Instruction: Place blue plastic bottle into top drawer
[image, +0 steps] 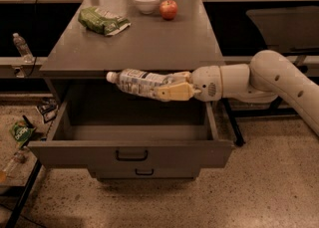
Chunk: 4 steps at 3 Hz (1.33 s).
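- The grey cabinet fills the middle of the scene; its top carries a green bag at the far left, with a white bowl and a red apple along the far edge
- The top drawer is pulled out towards the near side and looks bare inside; a shorter drawer front sits shut below it
- The white arm reaches in from the right, about level with the cabinet's near edge; its forearm crosses above the drawer's right wall, so I judge a steep descent could knock that wall
- The gripper hangs over the drawer's far half, right of centre, its fingers clamped around the bottle's base end
- The blue plastic bottle lies roughly level in that grip, white cap pointing left, just in front of the cabinet's near edge and above the open drawer, touching neither as far as I can tell
- Risks: held by one end, the bottle may swivel or slip; let go from this height it would likely bounce or roll, though the drawer walls should contain it; the cap could catch under the cabinet top if the arm pushes further in before lowering
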### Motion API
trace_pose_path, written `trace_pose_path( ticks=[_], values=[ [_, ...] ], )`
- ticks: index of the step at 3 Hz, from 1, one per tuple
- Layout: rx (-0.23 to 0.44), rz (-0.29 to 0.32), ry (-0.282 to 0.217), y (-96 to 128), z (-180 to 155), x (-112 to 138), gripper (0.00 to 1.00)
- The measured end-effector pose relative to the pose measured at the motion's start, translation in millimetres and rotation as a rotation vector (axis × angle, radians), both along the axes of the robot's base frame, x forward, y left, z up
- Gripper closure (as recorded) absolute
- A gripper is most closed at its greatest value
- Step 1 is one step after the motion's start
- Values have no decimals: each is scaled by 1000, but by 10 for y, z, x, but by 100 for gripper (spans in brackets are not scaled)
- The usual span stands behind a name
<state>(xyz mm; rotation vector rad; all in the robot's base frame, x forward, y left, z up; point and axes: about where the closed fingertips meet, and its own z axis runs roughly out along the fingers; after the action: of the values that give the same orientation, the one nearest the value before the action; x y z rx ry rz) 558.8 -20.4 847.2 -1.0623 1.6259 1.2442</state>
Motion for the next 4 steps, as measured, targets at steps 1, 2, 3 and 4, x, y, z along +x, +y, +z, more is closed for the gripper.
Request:
trace_pose_path(
  ticks=[1, 2, 3, 4],
  values=[
    [-10, 43, 39, 88, -213, -89, 100],
    [-87, 42, 58, 90, -560, -70, 97],
    [-179, -22, 59, 32, -926, -25, 75],
    [-288, -60, 75, -84, -1314, 29, 43]
  ],
)
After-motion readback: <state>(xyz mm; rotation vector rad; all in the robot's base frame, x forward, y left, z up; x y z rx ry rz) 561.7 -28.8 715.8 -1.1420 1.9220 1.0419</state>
